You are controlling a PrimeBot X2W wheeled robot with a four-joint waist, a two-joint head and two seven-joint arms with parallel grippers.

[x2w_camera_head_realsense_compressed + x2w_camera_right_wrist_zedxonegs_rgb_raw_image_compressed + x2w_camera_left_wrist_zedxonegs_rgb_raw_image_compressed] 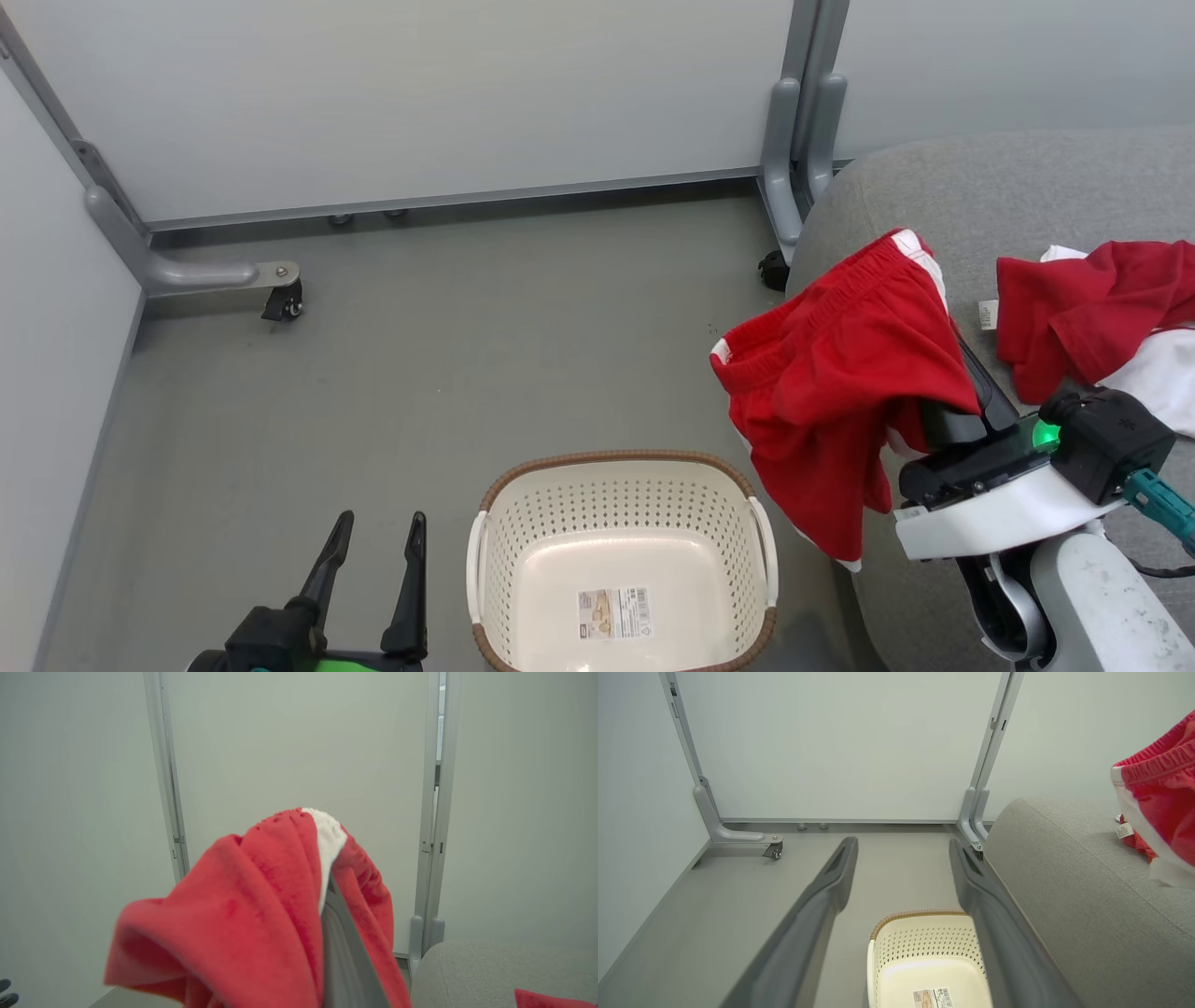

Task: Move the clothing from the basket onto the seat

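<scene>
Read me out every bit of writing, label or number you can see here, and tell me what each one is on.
Sticker on the basket floor: printed text and a barcode, too small to read.
White tag at the edge of the red shirt lying on the seat: too small to read.
No print visible on the red shorts.
Nothing readable anywhere.

The red shorts are hanging bunched at right centre of the head view, elastic waistband showing, overlapping the grey seat's edge. The red-and-white shirt is lying crumpled on the seat at far right. The basket (label sticker on its floor) is standing upright at bottom centre.
</scene>
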